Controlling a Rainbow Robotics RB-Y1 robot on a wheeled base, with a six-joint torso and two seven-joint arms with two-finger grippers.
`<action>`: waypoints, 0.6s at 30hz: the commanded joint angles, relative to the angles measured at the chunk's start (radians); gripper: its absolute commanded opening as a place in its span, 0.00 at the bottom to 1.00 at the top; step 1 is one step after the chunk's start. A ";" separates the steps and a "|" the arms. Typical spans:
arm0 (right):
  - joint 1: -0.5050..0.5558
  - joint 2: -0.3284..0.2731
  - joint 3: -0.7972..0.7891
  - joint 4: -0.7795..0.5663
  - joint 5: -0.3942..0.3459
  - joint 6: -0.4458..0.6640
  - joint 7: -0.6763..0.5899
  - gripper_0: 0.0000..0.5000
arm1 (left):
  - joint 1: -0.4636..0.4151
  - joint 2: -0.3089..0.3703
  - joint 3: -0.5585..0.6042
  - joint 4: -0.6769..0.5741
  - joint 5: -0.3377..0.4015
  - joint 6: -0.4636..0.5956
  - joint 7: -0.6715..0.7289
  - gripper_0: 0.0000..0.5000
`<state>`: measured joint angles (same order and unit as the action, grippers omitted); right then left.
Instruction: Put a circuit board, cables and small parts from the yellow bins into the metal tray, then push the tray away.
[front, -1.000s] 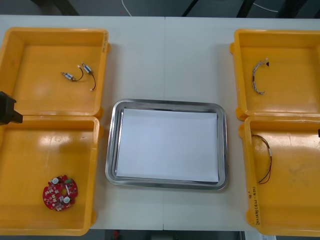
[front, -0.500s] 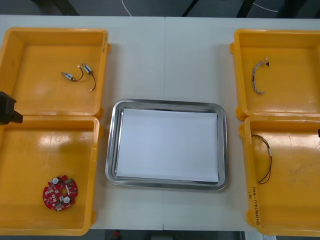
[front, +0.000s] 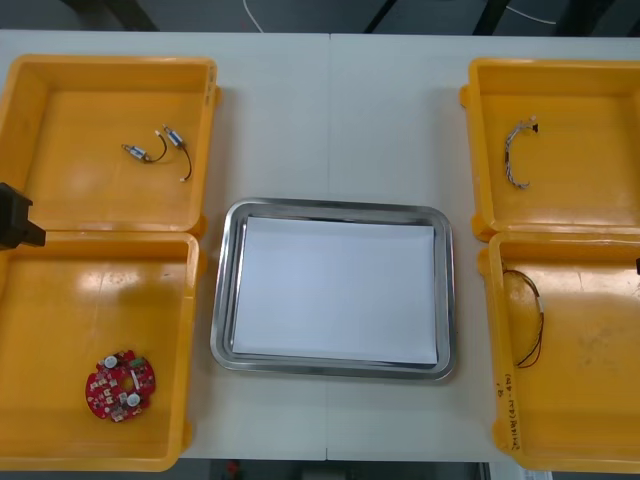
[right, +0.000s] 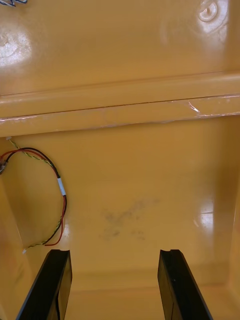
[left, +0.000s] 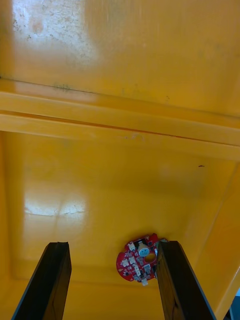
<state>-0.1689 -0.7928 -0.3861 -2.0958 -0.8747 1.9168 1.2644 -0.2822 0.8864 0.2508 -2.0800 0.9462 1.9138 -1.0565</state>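
Observation:
The metal tray (front: 224, 300), white inside, lies at the table's centre with nothing in it. A round red circuit board (front: 120, 385) rests in the near left yellow bin (front: 60, 455). My left gripper (left: 114, 282) hovers open above that bin, and the circuit board (left: 139, 262) lies just beside one finger. My right gripper (right: 115, 285) hangs open over the near right bin (front: 600, 455). The red and yellow cable (right: 55, 200) lies past one fingertip, against the bin wall. Neither gripper holds anything.
The far left bin (front: 100, 65) holds small metal parts (front: 160, 148) on short black cables. The far right bin (front: 560, 68) holds a twisted blue and white cable (front: 517, 152). A black piece of my left arm (front: 12, 215) shows at the table's left edge.

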 joint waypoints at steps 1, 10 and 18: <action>0.014 -0.005 -0.030 -0.010 -0.007 0.003 -0.040 1.00 | 0.012 0.048 0.024 -0.028 0.006 0.006 -0.091 1.00; 0.014 -0.005 -0.030 -0.010 -0.007 0.003 -0.040 1.00 | 0.012 0.048 0.024 -0.028 0.006 0.006 -0.091 1.00; 0.014 -0.005 -0.030 -0.010 -0.007 0.003 -0.040 1.00 | 0.012 0.048 0.024 -0.028 0.006 0.006 -0.091 1.00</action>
<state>-0.1689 -0.7928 -0.3861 -2.0958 -0.8747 1.9168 1.2644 -0.2822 0.8864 0.2508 -2.0800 0.9462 1.9138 -1.0565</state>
